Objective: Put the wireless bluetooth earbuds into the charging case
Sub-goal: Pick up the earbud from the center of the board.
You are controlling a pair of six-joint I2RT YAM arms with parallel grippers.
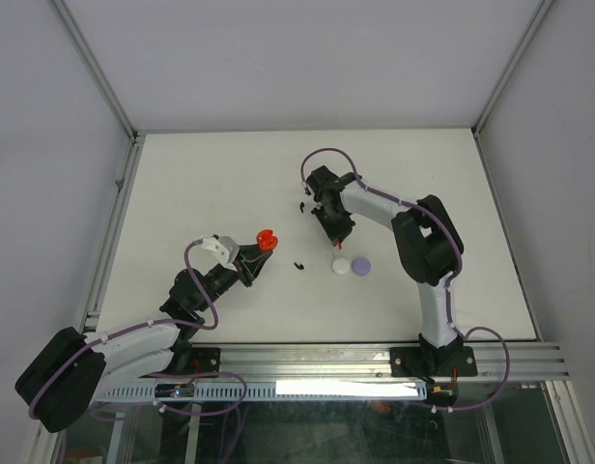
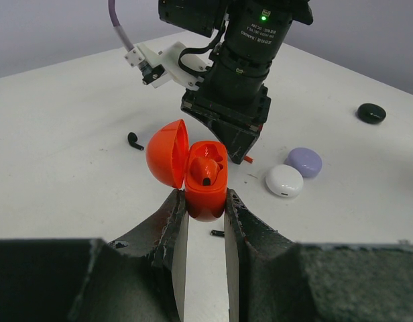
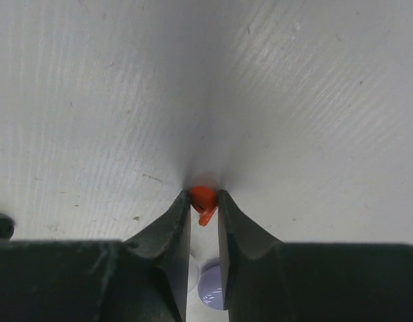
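Right, both hands are gripping: one red bud docked, one pinched.

Closest in, the left gripper (image 2: 205, 196) is clamped on the single red charging case (image 2: 208, 206). Its lid is swung open to the left of the fingers, and one docked earbud (image 2: 206, 171) sits inside. Just below those fingertips lies one black earbud (image 2: 218, 233) on the table (image 2: 72, 188). Ahead and to the right sit a white case (image 2: 284, 180) and a lilac case (image 2: 304, 162), side by side and both shut. Straight ahead, the right gripper (image 3: 204, 194) is squeezed onto one loose red earbud (image 3: 204, 199), with its tips down at the tabletop. Ahead and to the left lies a second black earbud (image 2: 135, 139). Farthest off to the right is one black case (image 2: 371, 113). That makes two red buds, two black buds and four cases.
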